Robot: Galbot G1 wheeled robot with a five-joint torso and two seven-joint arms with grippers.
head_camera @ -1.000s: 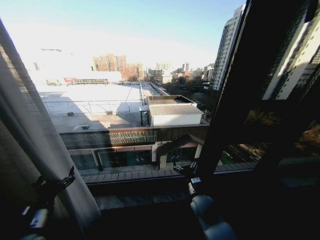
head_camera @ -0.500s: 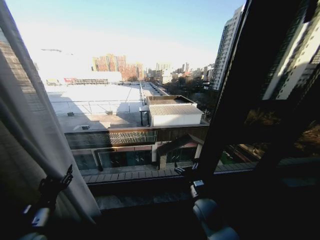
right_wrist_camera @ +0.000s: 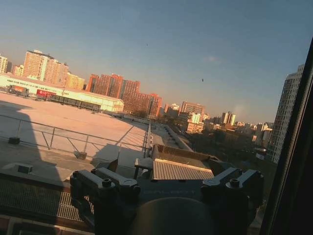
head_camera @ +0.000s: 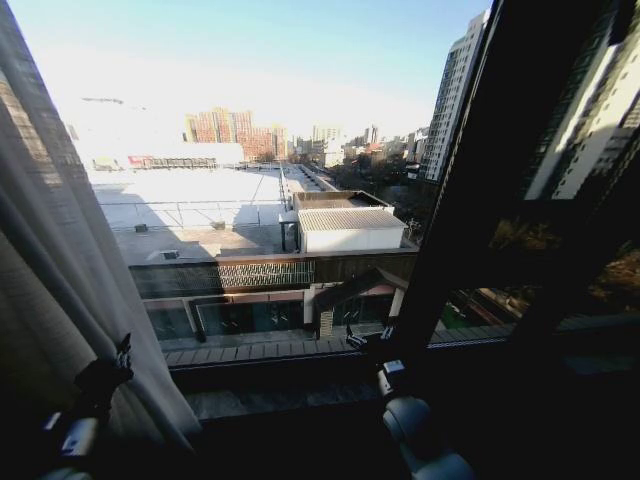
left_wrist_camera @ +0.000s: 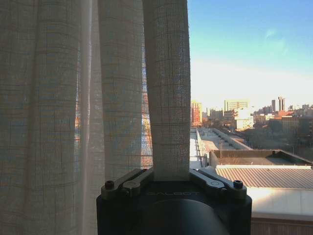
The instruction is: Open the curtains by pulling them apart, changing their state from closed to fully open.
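At the far left of the head view hangs the curtain [head_camera: 60, 260], a sheer, loosely woven white fabric gathered into long soft vertical pleats that turn cream-grey where the folds lie thick and let the daylight and the buildings outside show faintly through where they lie thin. Low against its inner edge sits the left gripper [head_camera: 115, 362], a dark metal claw; in the left wrist view its jaws are closed on one narrow, flattened fold of the curtain [left_wrist_camera: 168, 88], whose gridded weave rises straight up from between the bolted finger links of the left gripper [left_wrist_camera: 171, 177]. To the right of the fabric the glass is bare, giving onto pale flat rooftops and a clear sky. Further right, near the lower middle, the right gripper [head_camera: 362, 338] is held up before the sill beside the broad dark window frame [head_camera: 480, 180], its black jointed jaws spread open and holding nothing, as the right wrist view shows [right_wrist_camera: 168, 188].
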